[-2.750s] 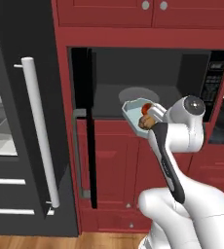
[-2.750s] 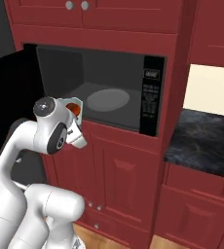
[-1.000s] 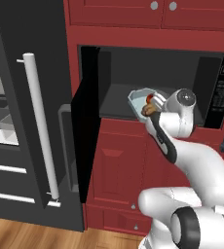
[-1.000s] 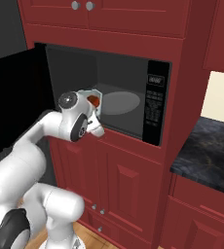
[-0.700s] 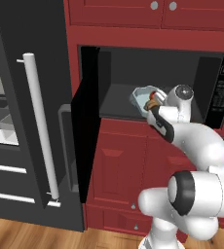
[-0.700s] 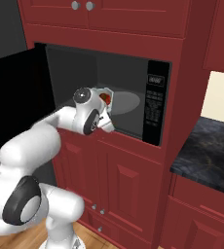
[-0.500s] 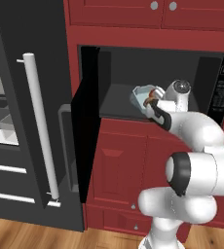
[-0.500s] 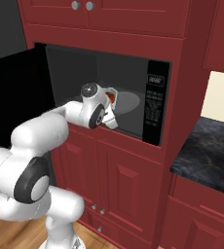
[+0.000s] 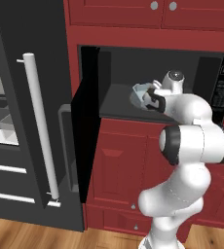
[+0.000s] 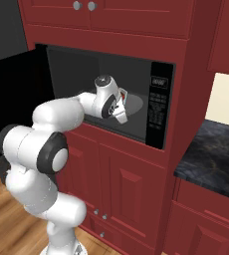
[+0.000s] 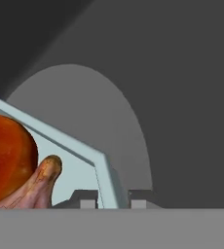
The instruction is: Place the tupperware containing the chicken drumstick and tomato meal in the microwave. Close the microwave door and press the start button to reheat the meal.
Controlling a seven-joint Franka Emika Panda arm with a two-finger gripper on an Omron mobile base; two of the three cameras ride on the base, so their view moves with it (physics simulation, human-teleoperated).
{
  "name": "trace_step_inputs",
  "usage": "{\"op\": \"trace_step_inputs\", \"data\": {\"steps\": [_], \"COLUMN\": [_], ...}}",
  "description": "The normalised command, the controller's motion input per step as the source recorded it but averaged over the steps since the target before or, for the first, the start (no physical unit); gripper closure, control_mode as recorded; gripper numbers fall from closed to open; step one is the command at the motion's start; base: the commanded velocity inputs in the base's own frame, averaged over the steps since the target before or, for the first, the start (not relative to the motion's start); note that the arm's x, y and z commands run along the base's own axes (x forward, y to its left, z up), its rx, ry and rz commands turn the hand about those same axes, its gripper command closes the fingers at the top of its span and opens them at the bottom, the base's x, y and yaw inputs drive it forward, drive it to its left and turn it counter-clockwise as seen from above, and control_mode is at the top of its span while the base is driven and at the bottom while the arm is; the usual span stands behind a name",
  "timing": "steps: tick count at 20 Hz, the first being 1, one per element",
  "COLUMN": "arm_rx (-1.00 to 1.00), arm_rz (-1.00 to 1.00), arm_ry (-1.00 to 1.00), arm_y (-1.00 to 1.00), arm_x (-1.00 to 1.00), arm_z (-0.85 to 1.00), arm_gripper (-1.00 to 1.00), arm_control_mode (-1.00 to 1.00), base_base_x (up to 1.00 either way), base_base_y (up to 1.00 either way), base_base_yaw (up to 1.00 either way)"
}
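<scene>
We hold the tupperware point(image 11: 102, 168) by its rim in the gripper point(image 11: 113, 200), jaws narrow, above the microwave point(image 10: 156, 107) turntable point(image 11: 99, 116). Risk: tilted release spills tomato point(image 11: 7, 155).

Arm: white Franka Panda arm point(image 9: 194, 141), rising from its base, elbow bent high, forearm reaching forward and level into the microwave point(image 10: 156, 107) opening.
Wrist: turned so the hand lies roughly horizontal, its round cap uppermost (seen from both base views).
Claw: claw point(image 11: 113, 200) points into the cavity; its two small dark fingertips point(image 11: 88, 201) stand a narrow way apart, one on each side of the tupperware point(image 11: 80, 148) wall.
Grip: jaws clamped on the tupperware's rim, the container carried at a tilt in front of the hand (above the turntable, in the hand view).
Claw in base views: at the hand's far end point(image 9: 148, 99), partly hidden by the wrist.
</scene>
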Motion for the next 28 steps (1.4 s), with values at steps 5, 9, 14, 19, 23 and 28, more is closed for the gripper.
{"op": "trace_step_inputs", "data": {"steps": [5,9,14,19,23,28], "arm_rx": [0.0,0.0,0.0,0.0,0.0,0.0], "arm_rz": [-0.05,-0.05,-0.05,-0.02,0.0,0.0], "arm_ry": [0.06,0.02,0.0,0.0,-0.01,-0.06], "arm_y": [-0.18,-0.09,-0.02,0.0,0.0,0.0], "arm_x": [0.62,0.45,0.33,0.17,0.01,-0.85], "arm_z": [-0.25,-0.51,-0.74,-0.78,-0.36,0.04], "arm_gripper": [1.0,1.0,1.0,-1.0,-1.0,-1.0], "arm_control_mode": [-1.0,-1.0,-1.0,-1.0,-1.0,-1.0], "base_base_x": [0.0,0.0,0.0,0.0,0.0,0.0], "base_base_y": [0.0,0.0,0.0,0.0,0.0,0.0], "base_base_yaw": [0.0,0.0,0.0,0.0,0.0,0.0]}}
